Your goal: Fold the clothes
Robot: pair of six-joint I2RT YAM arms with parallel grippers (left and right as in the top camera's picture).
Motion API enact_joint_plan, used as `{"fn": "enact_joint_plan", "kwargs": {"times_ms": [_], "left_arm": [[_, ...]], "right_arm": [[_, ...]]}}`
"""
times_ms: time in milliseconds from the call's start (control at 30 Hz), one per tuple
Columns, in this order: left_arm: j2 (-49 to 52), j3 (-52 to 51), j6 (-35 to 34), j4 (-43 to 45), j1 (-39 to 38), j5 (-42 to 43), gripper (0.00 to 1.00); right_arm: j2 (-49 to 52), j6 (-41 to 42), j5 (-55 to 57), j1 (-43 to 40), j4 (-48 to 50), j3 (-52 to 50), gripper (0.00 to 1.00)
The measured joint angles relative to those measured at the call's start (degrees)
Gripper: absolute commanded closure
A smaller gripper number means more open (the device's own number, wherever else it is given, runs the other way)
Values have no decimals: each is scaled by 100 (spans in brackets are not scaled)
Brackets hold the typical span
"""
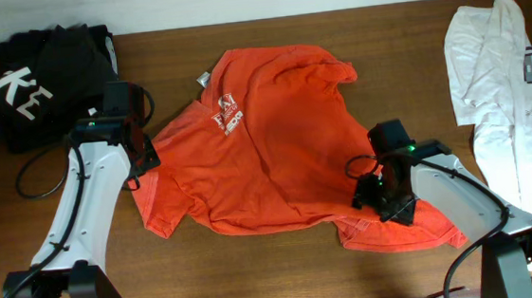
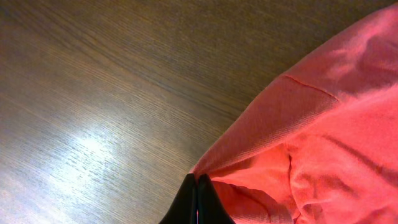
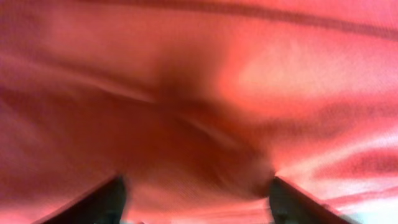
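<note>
Mid-bench (image 1: 257, 278): shirt (image 1: 286, 166), red-orange, rumpled, spread unevenly. White print (image 1: 228, 114) facing up below the collar, small label (image 1: 202, 80) at the neck. Stretches from beside the left arm across to the right arm, with its lower right corner lying toward the near bench edge.

Left pincer (image 1: 143, 151) at the shirt's left sleeve side, raised well above the table. Seen from the left wrist: pressed together (image 2: 198, 183), pinching a tip of the shirt's edge. Cloth drawn to a point there, fanning up and out to the right, with a seam line crossing it. Bare wood with a bright glare patch to the left of the pinch.

Right pincer (image 1: 384, 201) over the shirt's lower right part, near the hem. Seen from the right wrist: spread wide (image 3: 196, 183), one dark finger (image 3: 112, 196) at each lower corner of the view. Red cloth fills everything above, gathered into a shadowed fold between the fingers. Blurred; cannot tell whether the fingers touch the cloth.

Far left corner: black clothes (image 1: 42, 81), folded, white letters up, apart from the shirt. Along the right edge: white tee (image 1: 503, 83) with small green print, well apart from the shirt.
</note>
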Motion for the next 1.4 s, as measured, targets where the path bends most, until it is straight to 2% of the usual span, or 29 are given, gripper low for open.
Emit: {"fn": "enact_joint_plan", "kwargs": {"times_ms": [200, 400, 500, 567, 633, 767, 833, 933, 967, 1067, 1267, 1400], "left_arm": [[0, 0, 0, -15, 0, 0, 99], [0, 0, 0, -85, 0, 0, 99], [-2, 0, 0, -83, 0, -2, 99], [0, 0, 0, -87, 0, 0, 99], [-2, 0, 0, -90, 0, 0, 99], [0, 0, 0, -92, 0, 0, 99], [-2, 0, 0, -92, 0, 0, 99], [0, 0, 0, -94, 0, 0, 99], [0, 0, 0, -96, 0, 0, 99], [0, 0, 0, -101, 0, -2, 99], [-2, 0, 0, -103, 0, -2, 99], [0, 0, 0, -103, 0, -2, 99]], "right_arm": [[0, 424, 251, -11, -356, 0, 4], [0, 984, 308, -28, 330, -446, 5], [0, 1045, 258, -33, 680, -496, 26], [0, 1073, 247, -33, 857, -509, 29], [0, 1025, 378, -33, 857, -505, 39], [0, 1019, 516, -33, 809, -363, 41], [0, 1003, 588, -33, 791, -208, 48], [0, 968, 614, -33, 743, -26, 53], [0, 946, 614, -33, 737, -2, 56], [0, 887, 616, -33, 721, 11, 75], [0, 844, 638, -33, 1290, 96, 76], [13, 516, 643, -50, 1263, 942, 75]]}}
